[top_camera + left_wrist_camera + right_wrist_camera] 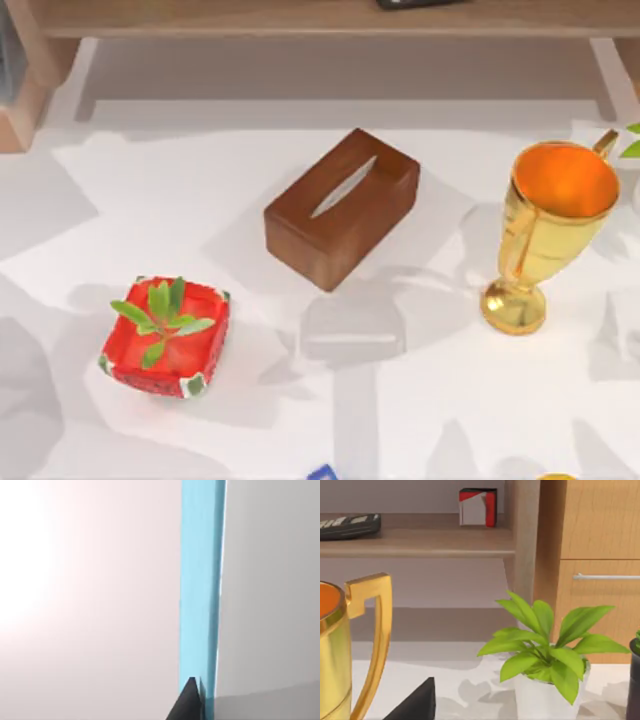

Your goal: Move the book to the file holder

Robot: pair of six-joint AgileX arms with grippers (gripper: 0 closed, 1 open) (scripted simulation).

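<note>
- Seeing blue book (200, 580) edge-on beside left finger (189, 702); grip state unclear, can't tell.
- Judging book stiff, light, slippery; pinching across covers near spine.
- Right gripper: fingers unreadable too.

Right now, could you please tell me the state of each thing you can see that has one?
Tissue box: flat on the table, slot up.
Gold trophy cup: upright.
Red planter: upright, green sprig inside.
White potted plant: upright.
Light blue panel: standing on edge by the left gripper's dark fingertip.
</note>
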